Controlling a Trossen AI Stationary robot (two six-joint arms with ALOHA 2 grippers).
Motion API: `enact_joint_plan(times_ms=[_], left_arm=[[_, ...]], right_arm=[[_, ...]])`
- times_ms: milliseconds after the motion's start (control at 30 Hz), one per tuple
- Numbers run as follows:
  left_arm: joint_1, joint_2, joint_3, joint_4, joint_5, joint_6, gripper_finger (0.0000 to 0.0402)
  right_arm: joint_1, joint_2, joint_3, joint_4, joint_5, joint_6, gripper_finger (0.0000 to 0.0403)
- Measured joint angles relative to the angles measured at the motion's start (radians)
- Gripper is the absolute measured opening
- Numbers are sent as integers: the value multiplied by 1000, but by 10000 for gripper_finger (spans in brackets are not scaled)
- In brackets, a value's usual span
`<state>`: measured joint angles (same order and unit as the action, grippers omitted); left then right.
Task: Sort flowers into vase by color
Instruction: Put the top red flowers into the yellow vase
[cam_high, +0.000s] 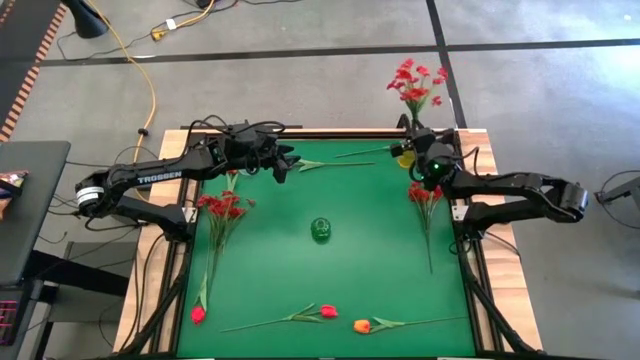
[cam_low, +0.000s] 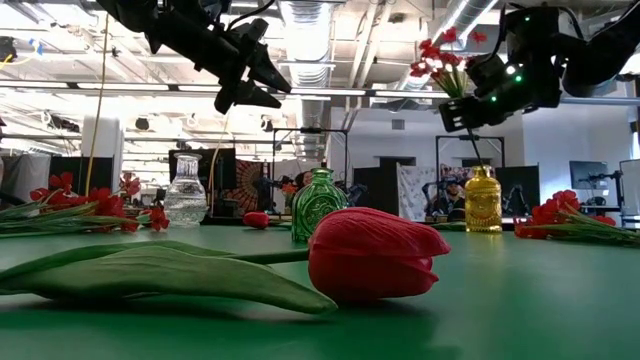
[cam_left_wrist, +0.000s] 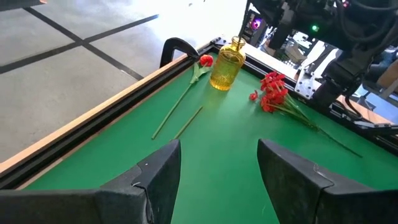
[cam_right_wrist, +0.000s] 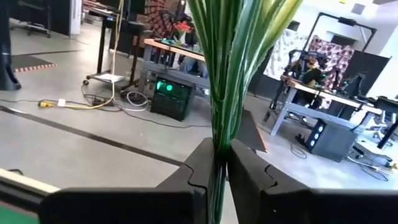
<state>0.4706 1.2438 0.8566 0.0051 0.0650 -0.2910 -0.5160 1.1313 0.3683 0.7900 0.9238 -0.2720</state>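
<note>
A spray of small red blossoms (cam_high: 415, 85) stands upright over the yellow vase (cam_low: 482, 200) at the table's far right. My right gripper (cam_right_wrist: 221, 155) is shut on its green stems, just above the vase (cam_high: 404, 157). My left gripper (cam_left_wrist: 217, 174) hangs open above the far left of the mat (cam_high: 283, 165) and holds nothing. More red sprays lie flat on the mat at the left (cam_high: 222, 207) and at the right (cam_high: 425, 195). Two red tulips (cam_high: 328, 312) (cam_high: 198, 314) and an orange tulip (cam_high: 361, 326) lie near the front edge. My right gripper pinches the bundle of green stems (cam_right_wrist: 219, 134) between its two fingers, below the blossoms. The fingers are level, slanting in from the table's right toward its far edge, and lie across the upright stems. The blossoms (cam_low: 440, 60) stand above the fingers. A stem (cam_low: 470, 150) runs down toward the vase's mouth.
A green glass vase (cam_high: 320, 230) stands mid-table and a clear glass vase (cam_low: 185, 190) at the far left. A red tulip (cam_left_wrist: 206, 60) and loose stems (cam_left_wrist: 177, 118) lie along the far edge. The green mat around the green vase is bare.
</note>
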Motion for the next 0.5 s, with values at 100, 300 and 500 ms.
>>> enact_joint_plan(times_ms=[100, 300, 500], left_arm=[[0, 0, 0, 0, 0, 0, 200], [0, 0, 0, 0, 0, 0, 200], [0, 0, 0, 0, 0, 0, 200]], right_arm=[[8, 0, 0, -18, 0, 1, 67], [23, 0, 0, -28, 2, 0, 68], [41, 0, 0, -29, 3, -40, 94]])
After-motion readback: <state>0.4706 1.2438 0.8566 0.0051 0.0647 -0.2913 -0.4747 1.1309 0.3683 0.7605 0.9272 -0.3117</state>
